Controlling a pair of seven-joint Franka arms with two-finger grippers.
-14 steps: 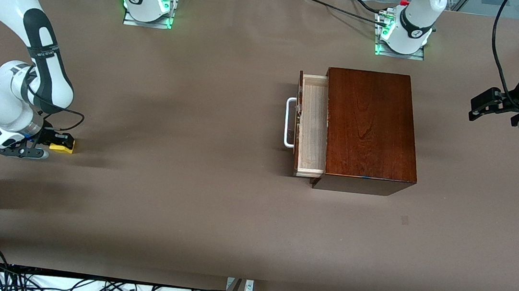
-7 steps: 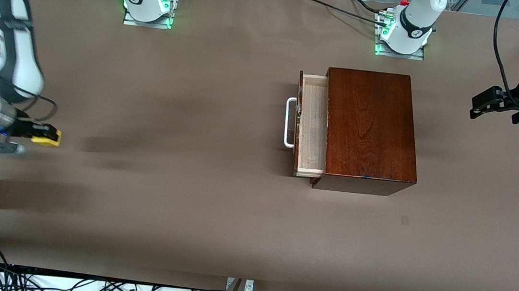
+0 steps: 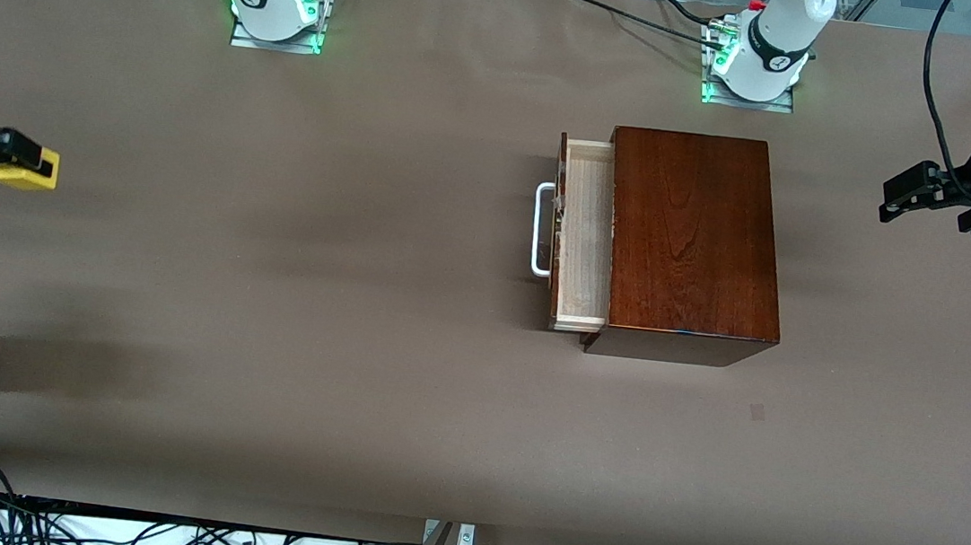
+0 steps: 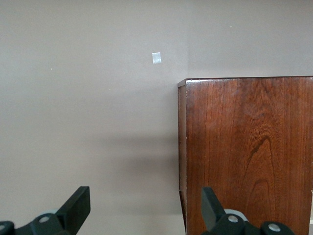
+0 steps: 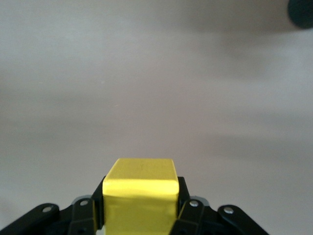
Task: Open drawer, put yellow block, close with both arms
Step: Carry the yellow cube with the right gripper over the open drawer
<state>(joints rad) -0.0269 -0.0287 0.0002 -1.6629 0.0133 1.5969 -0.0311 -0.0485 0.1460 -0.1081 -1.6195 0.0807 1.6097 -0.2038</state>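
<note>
Drawer (image 3: 584,233) was already open mid-frame; right gripper (image 3: 14,164) clamped the block (image 3: 24,171) up at the frame's left edge; left gripper (image 3: 895,196), spread open, waited upper right; dropping in and closing remained.

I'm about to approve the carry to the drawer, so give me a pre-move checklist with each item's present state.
1. Yellow block clamped in the right pincer: ok.
2. Block lifted off the table: ok.
3. Drawer open: ok, though only partly pulled out of the box.
4. Drawer tray free of other items: ok.
5. Left pincer open, waiting off the box's end: ok.
6. Opening wide enough for block and fingers: cannot tell.
</note>
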